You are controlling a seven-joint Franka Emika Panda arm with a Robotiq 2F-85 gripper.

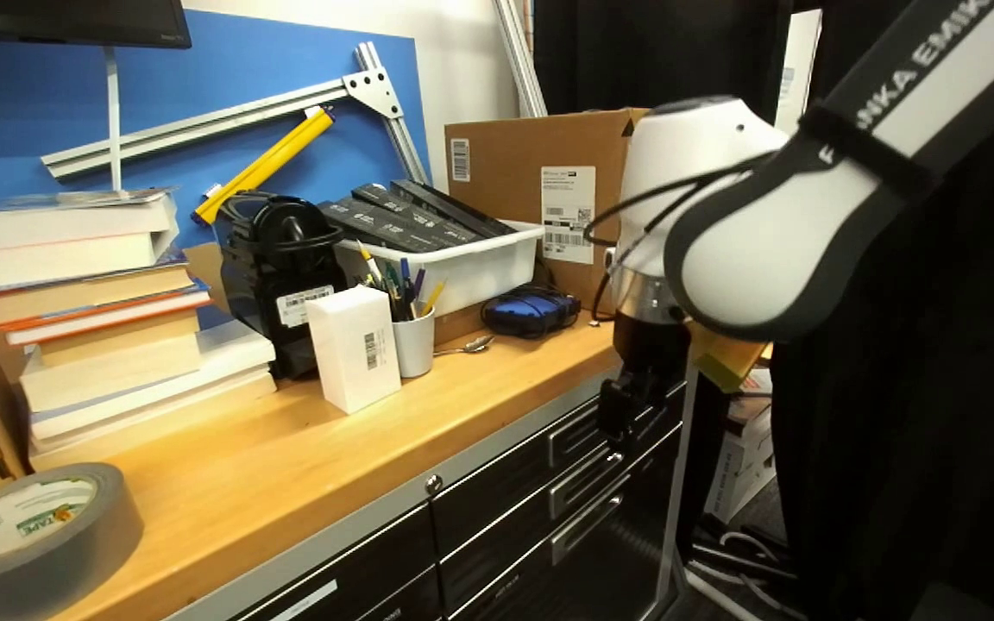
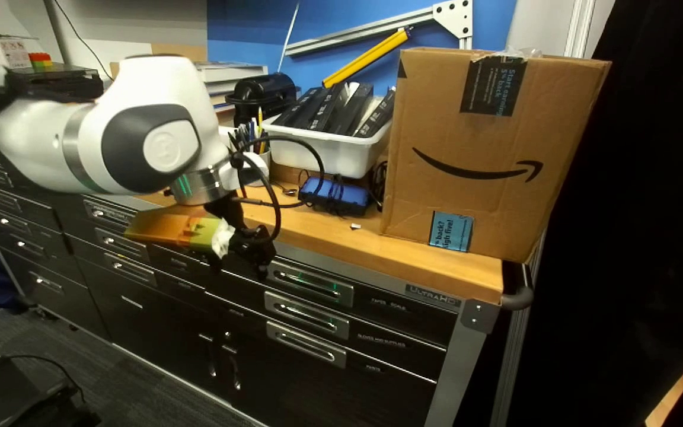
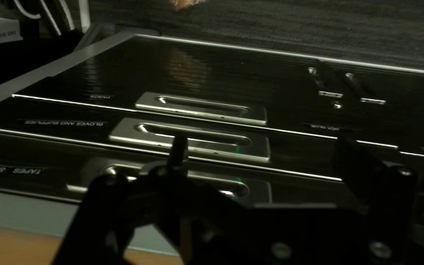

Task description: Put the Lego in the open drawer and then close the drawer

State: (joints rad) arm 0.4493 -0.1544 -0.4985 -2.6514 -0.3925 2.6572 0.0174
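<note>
The wooden desk point(image 1: 324, 457) runs beyond the hand point(image 3: 262, 147), front edge nearest. Below that edge, facing the hand, is the top drawer point(image 2: 366, 300), marked for tapes, so I take it for ours; its front looks flush, closed. The hand hangs before it near the metal pull point(image 2: 310, 283), fingers spread, nothing between them; whether it touches, I can't make out. The Lego shows nowhere around the hand in any view; I'd guess it lies inside the drawer. I judge I'm on the opening step, far from finished. The next move calls for a hold on the pull, then drawing the drawer open.
</note>
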